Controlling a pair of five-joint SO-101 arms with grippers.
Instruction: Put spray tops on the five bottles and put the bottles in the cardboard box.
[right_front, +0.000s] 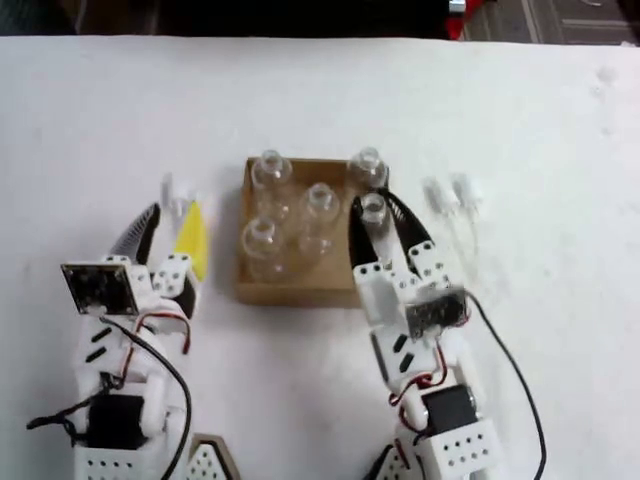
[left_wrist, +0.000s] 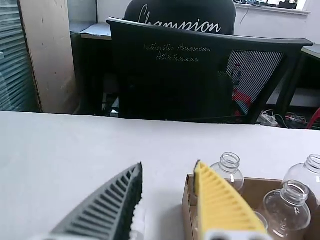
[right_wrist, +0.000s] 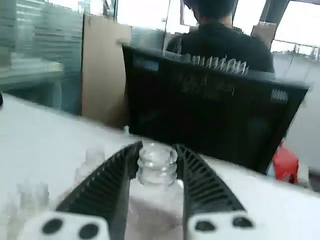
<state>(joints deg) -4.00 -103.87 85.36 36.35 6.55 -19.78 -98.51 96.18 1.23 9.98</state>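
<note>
The cardboard box (right_front: 245, 285) sits mid-table and holds several clear bottles without tops, such as those at the back (right_front: 270, 170) and the front left (right_front: 260, 238). My right gripper (right_front: 371, 200) is over the box's right side, shut on the neck of one bottle (right_front: 373, 211). The right wrist view shows its black fingers (right_wrist: 112, 182) pressed to both sides of that bottle (right_wrist: 157, 165). My left gripper (right_front: 175, 207) stands open left of the box, just in front of a spray top (right_front: 180, 187). From its wrist view, the left gripper (left_wrist: 167, 172) has a yellow finger (left_wrist: 220, 205) beside the box (left_wrist: 187, 200) and the bottles (left_wrist: 229, 167).
Two more spray tops (right_front: 440, 195) (right_front: 465, 190) lie on the white table to the right of the box. A black office chair (left_wrist: 200, 75) stands beyond the far table edge. Bare table lies left of and behind the box.
</note>
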